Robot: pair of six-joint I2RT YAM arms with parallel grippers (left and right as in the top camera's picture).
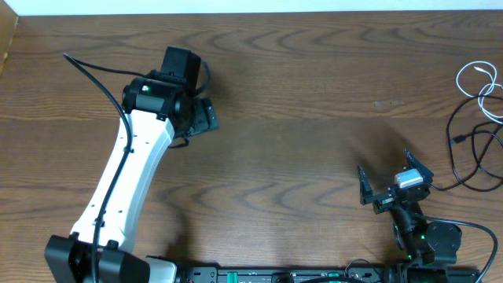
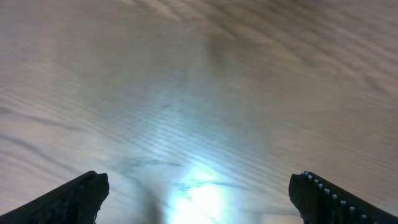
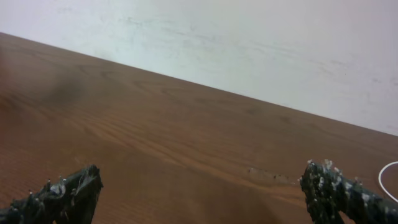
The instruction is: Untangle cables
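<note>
The cables lie at the table's far right edge in the overhead view. The white cable (image 1: pixel 481 85) is looped above the black cable (image 1: pixel 470 157), and the two cross near the edge. A small arc of the white cable (image 3: pixel 380 178) shows at the right edge of the right wrist view. My right gripper (image 1: pixel 391 174) (image 3: pixel 202 194) stands open left of the cables, apart from them, with nothing between its fingers. My left gripper (image 1: pixel 206 118) (image 2: pixel 199 196) is far off at the upper left, open and pointing down at bare wood.
The wooden table (image 1: pixel 314 94) stretches between the two arms. The left arm's white link (image 1: pixel 126 177) slants across the left side, with its own black wire (image 1: pixel 94 75) arching beside it. A pale wall (image 3: pixel 249 43) rises beyond the far table edge.
</note>
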